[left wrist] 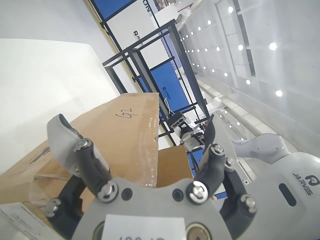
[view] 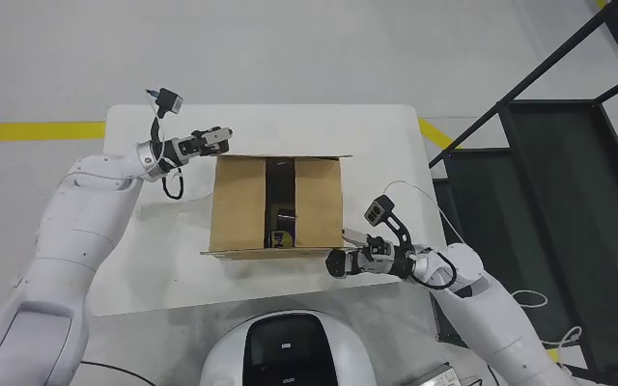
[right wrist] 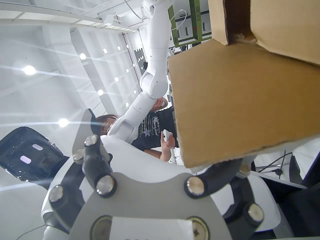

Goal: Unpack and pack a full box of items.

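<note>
Left end effector [view: 224, 137] spread apart, just off far-left corner of box [view: 237, 207] mid-surface [view: 386, 145]. Right end effector [view: 335, 262] also apart, at near-right flap [right wrist: 237, 101]; looks nearer. Top gap runs away from robot, items [view: 280, 207] inside.

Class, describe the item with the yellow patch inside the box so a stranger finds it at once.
On the white table stands a cardboard box, its two top flaps leaving a dark gap down the middle. At the gap's end nearest the robot lies a dark item; it alone bears a yellow patch.
</note>
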Robot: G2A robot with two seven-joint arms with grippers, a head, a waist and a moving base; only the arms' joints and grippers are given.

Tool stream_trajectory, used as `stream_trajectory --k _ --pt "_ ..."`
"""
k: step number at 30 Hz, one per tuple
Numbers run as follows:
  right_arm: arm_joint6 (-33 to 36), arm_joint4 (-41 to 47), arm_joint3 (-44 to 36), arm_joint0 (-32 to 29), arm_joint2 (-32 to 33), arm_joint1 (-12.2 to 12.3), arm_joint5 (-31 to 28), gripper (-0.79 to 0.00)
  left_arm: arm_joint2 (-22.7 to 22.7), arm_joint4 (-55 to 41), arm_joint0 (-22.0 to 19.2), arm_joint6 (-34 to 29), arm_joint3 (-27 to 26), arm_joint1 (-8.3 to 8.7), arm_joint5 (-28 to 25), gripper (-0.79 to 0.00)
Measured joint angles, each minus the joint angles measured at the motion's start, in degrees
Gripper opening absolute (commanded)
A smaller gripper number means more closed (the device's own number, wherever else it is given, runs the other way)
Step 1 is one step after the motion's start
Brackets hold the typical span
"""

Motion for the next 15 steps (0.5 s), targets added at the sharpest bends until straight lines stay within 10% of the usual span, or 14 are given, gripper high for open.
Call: stream_trajectory --k 15 --pt "-8.24 -4.35 2.39 7.29 -3.54 -1.49 -1.0 0.0 4.47 2.96 1.51 -4.5 -11.5 6.23 4.52 0.0"
